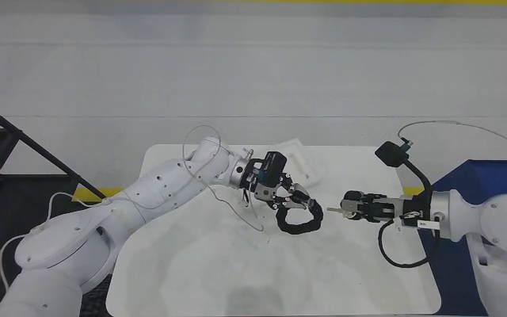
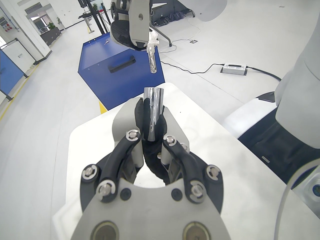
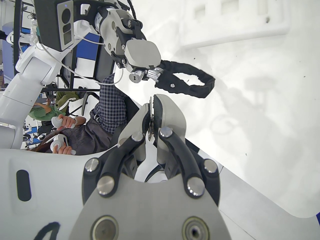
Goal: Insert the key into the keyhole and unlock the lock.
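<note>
The left gripper (image 1: pixel 283 196) holds the lock (image 1: pixel 299 219) up above the middle of the worktop (image 1: pixel 198 277). Its jaws are clamped on the shiny metal barrel (image 2: pixel 153 106). The soft black loop (image 3: pixel 190 83) sticks out past them and hangs free. I think it holds the barrel because that is the hard part. The loop would flop about. The end with the keyhole (image 3: pixel 135 76) is left bare and points right, straight at the other arm, so nothing blocks the way in.

The right gripper (image 1: pixel 354 208) is on the right side of the worktop, at about the same height. Its jaws are shut tight on the flat head of the key (image 1: pixel 336 210). The long thin part of the key pokes out to the left, toward the lock. Holding only the head leaves all of the thin part free to slide in. It also lets the wrist twist the key.

The tip of the key is near the barrel but not touching it. There is a small gap between them, so the key is not in yet. The two look nearly lined up.

Next, I think the key has to go straight across into the hole and then turn. If it is a bit off, the tip could bump the rim. When the key turns, the barrel might slip round in the left jaws.

A white foam tray (image 1: pixel 301 162) lies on the far side of the worktop, just behind the left gripper.
</note>
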{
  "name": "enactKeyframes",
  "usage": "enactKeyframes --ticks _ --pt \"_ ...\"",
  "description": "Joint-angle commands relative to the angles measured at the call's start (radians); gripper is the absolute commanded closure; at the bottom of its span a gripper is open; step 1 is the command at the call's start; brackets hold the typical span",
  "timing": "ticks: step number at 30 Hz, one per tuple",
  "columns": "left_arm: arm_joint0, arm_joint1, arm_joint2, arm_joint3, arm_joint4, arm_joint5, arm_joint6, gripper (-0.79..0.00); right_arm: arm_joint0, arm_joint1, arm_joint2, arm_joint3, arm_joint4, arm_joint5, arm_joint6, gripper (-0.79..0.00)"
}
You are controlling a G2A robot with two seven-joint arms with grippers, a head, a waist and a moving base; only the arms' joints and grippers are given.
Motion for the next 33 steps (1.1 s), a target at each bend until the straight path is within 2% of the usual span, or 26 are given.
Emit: enactKeyframes --ticks 1,13,17,21,25,29,33 --pt "0.002 -0.009 0.004 0.014 -0.006 0.000 0.000 0.000 0.012 0.001 -0.005 0.012 0.004 0.000 -0.007 0.000" --pt "0.002 -0.009 0.004 0.014 -0.006 0.000 0.000 0.000 0.012 0.001 -0.005 0.012 0.004 0.000 -0.007 0.000" --pt "0.023 -0.006 -0.023 0.017 -0.048 0.004 -0.075 0.000 -0.002 0.003 -0.019 0.000 -0.014 -0.013 -0.044 0.000" --pt "0.034 -0.013 -0.037 0.016 -0.070 0.000 -0.097 0.000 0.010 0.011 -0.039 -0.041 -0.053 0.009 -0.035 0.000" --pt "0.038 -0.040 -0.038 0.037 -0.042 0.005 -0.081 0.000 0.030 0.018 -0.069 -0.071 -0.113 0.045 -0.026 0.000" --pt "0.037 -0.078 -0.031 0.078 0.007 0.004 -0.014 0.000 0.040 0.027 -0.100 -0.093 -0.176 0.067 -0.048 0.000" --pt "0.036 -0.113 -0.017 0.115 0.060 0.050 0.050 0.000 0.044 0.038 -0.120 -0.110 -0.218 0.079 -0.060 0.000"
